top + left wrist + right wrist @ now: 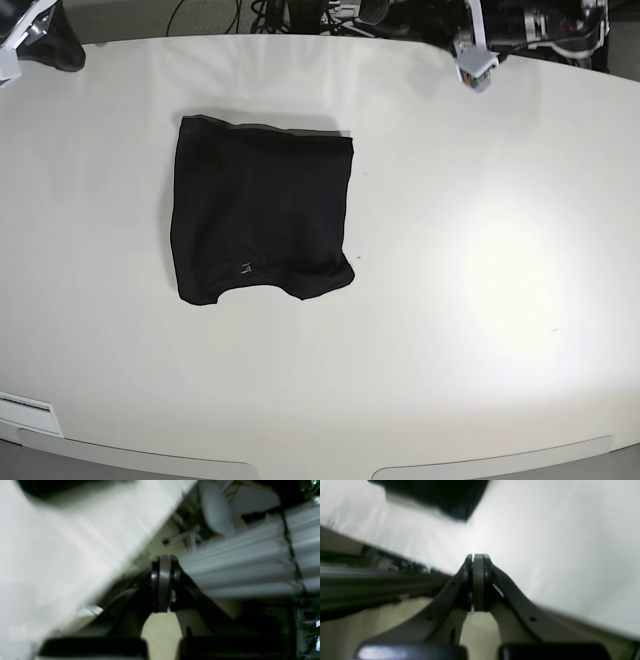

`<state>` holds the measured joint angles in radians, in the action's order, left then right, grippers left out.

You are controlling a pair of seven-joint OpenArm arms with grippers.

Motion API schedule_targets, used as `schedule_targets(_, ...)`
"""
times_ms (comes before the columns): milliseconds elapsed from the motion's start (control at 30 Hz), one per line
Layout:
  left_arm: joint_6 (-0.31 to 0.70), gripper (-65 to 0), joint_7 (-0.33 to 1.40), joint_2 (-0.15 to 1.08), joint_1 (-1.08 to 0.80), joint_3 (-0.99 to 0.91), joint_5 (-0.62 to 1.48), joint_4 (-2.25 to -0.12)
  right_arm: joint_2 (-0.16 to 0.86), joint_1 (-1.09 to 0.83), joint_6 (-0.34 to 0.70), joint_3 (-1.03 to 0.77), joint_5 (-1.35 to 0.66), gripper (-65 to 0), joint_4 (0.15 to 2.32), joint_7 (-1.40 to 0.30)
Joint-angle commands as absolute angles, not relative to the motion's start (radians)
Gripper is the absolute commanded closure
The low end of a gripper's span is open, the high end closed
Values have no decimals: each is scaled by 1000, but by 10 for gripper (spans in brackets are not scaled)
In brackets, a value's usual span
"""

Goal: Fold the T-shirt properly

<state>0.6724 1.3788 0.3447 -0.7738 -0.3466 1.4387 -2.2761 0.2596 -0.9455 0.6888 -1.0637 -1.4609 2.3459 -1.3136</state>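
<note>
You have one T-shirt [262,210] to look at: black, folded into a rough rectangle, lying flat on the white worktop [480,300], left of centre in the base view. One tiny pale mark [246,267] shows near its lower edge, at about 6 o'clock on the cloth. A thin strip of an under layer peeks out along the top edge.

You have two hands, and both are pinched fully together with nothing between the pads. The left hand [163,583] hangs past the worktop's edge, over pale floor. The right hand [478,582] sits just over the worktop's rim. Neither touches the shirt; both are well apart from it.

In the base view the arms are cut off: only a bit of the left arm shows at about 1 o'clock [475,55], and a bit of the right arm at about 11 o'clock [30,35]. The right hand itself shows only in part there; how much of the left hand shows cannot be made out.

Both wrist views are heavily blurred. In the left wrist view a dark patch at 11 o'clock [62,486] is cropped by the frame; what it is you cannot tell. In the right wrist view a dark shape at 12 o'clock [440,497] is likely the shirt, also cropped. One pale chair [216,510] shows beyond the worktop, smeared.
</note>
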Motion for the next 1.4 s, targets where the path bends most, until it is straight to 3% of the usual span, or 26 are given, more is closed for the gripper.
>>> schedule_targets(0,665,0,1367,354,-846,-366,1447,-2318,252,-989,690,-1073,-1484,0,2356,-1313)
schedule_targets(233,684,0,1281,317,-1217,-391,1301,-2346,181,-1148,698,-965,-1484,0,2312,-1396)
schedule_targets(367,681,0,1175,285,-1271,-383,1131,-2261,182,-1168,698,-807,-1484,0,2127,-1392)
schedule_targets(433,669,0,1124,286,-1255,-358,1080,-2184,189,-1163,698,-723,-1438,0,2017,-1309)
schedule_targets(700,670,0,874,286,-953,-174,795,-1719,253,-958,698,-442,-978,0,1599,-953)
schedule_targets(933,664,0,435,286,-526,-96,345,-1214,281,-664,698,-290,-506,0,1283,-540)
schedule_targets(1000,612,0,319,285,-415,-70,250,-1046,295,-590,684,-221,-435,0,1183,-459)
schedule_targets(1167,449,0,92,273,-216,81,146,-635,296,-445,411,10,-242,0,929,-331)
schedule_targets(1367,255,0,-79,173,-187,262,150,-402,227,-382,246,223,-123,0,707,-197)
